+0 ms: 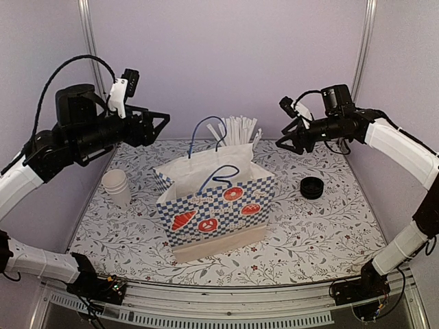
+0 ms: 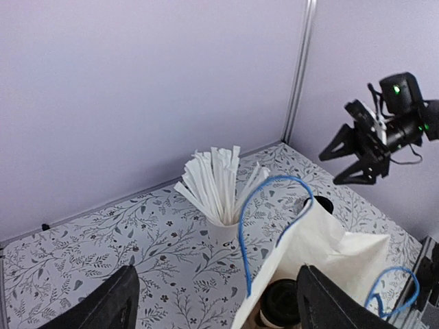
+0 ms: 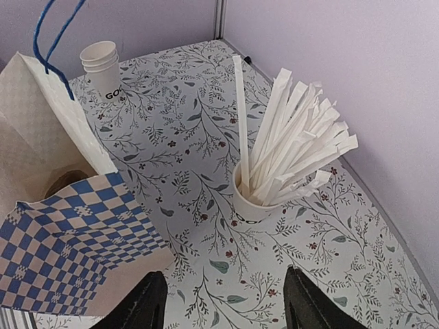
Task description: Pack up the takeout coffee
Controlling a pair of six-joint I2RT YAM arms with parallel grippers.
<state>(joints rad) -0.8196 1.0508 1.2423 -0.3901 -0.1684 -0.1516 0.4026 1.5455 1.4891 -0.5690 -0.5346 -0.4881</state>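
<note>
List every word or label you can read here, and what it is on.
"GOO", the rest hidden: stacked paper cups.
Black lettering on the straw cup: too blurred to read.
Print on the checked bag: too small to read.

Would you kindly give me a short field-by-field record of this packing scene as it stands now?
takeout coffee: lidded, inside the paper bag
paper bag: upright on the table, mouth open
left end effector: open, empty, above the bag
right end effector: open, empty, raised right of the cup of straws
loose black lid: on the table, right of the bag
stack of paper cups: left of the bag
</note>
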